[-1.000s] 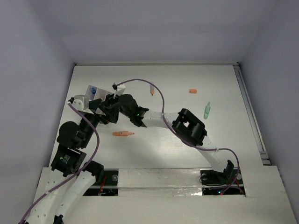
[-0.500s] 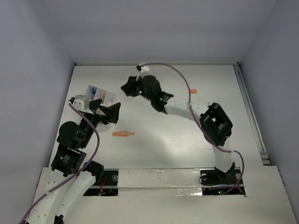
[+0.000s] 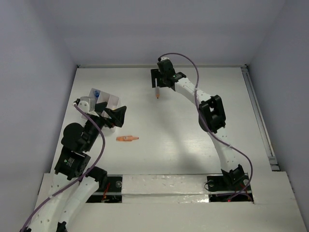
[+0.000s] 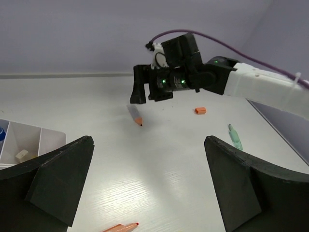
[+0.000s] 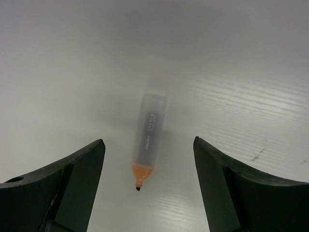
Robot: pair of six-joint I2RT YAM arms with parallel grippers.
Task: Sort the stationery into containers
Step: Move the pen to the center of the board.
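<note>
Right gripper (image 5: 147, 140) is held open and empty over the grey orange-tipped marker (image 5: 147, 129), which lies flat, well apart from the white box (image 3: 116, 100); a pick-up is judged to be in hand, so lowering and closing are called for.

box (image 3: 114, 101) left, marker (image 3: 157, 93) right of it
</note>
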